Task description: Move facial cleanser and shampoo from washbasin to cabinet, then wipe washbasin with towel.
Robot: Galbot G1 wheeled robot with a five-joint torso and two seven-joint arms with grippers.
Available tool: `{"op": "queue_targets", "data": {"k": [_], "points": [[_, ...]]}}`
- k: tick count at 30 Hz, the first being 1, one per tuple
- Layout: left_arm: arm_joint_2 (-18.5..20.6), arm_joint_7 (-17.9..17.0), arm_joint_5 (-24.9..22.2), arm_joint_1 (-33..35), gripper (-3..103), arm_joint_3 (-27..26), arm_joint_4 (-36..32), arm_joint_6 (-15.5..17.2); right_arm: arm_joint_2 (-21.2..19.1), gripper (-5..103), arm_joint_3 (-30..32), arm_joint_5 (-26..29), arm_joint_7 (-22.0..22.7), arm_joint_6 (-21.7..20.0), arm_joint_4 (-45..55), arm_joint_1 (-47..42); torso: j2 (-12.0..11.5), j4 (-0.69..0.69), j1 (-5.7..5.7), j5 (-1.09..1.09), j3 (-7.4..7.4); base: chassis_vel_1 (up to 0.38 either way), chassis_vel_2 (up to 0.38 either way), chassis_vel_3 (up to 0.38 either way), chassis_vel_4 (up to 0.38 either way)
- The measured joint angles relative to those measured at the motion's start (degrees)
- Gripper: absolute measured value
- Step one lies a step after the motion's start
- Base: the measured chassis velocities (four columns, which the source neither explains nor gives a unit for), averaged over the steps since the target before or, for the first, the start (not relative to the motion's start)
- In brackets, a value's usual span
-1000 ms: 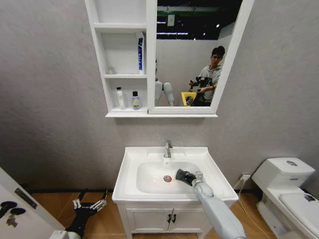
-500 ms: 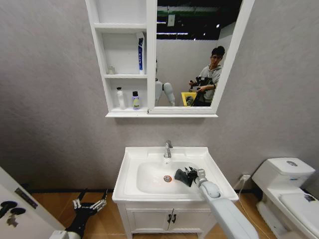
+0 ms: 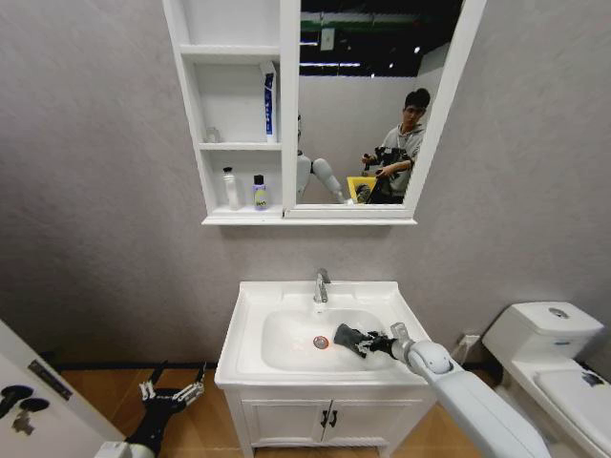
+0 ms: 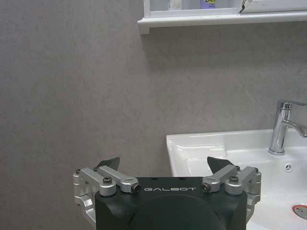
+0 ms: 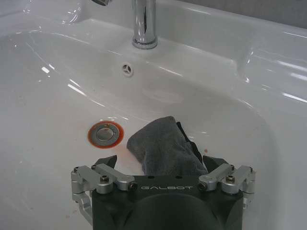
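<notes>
The white rectangular ceramic washbasin [image 3: 329,334] with a rounded bowl is seen mounted against a grey wall, a chrome tap [image 3: 322,285] at its back edge and a reddish-ringed drain [image 3: 321,342] in the bowl floor. The small dark grey folded towel [image 3: 349,338] is found inside the bowl, lying on the white ceramic just beside the drain on the robot's right. In the right wrist view the towel [image 5: 163,149] is seen between the fingertips of the right end effector [image 5: 160,160], whose fingers are spread to either side of the cloth; whether the cloth is actually pinched cannot be told. The right end effector [image 3: 368,343] is reached into the bowl from the right, over the basin rim.

The left end effector [image 3: 172,393] is held low beside the basin's left side, near the wooden floor, its fingers spread apart with nothing between them [image 4: 163,165].

Above the basin, the white wall-hung cabinet [image 3: 221,114] with three open shelves and a tall framed mirror is noted. A white bottle [image 3: 230,188] and a small purple-and-yellow bottle [image 3: 259,192] are stood on the lowest shelf, near each other, and a white-and-blue tube [image 3: 268,101] is stood upright on the middle shelf.
</notes>
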Motion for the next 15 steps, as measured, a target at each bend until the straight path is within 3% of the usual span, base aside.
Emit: {"op": "queue_targets", "data": {"k": [5,15], "points": [[0.0,0.0,0.0,0.0,100,0.0,0.0,0.0,1.4,100,-4.5,-3.1,-1.3,1.8,-5.1,3.6,0.0,0.01,0.00,0.01,0.00,0.000,0.000,0.000,0.000],[0.0,0.0,0.0,0.0,100,0.0,0.0,0.0,2.4,100,-7.3,-5.9,-2.1,4.0,-10.4,6.3,0.0,0.00,0.00,0.00,0.00,0.000,0.000,0.000,0.000]]}}
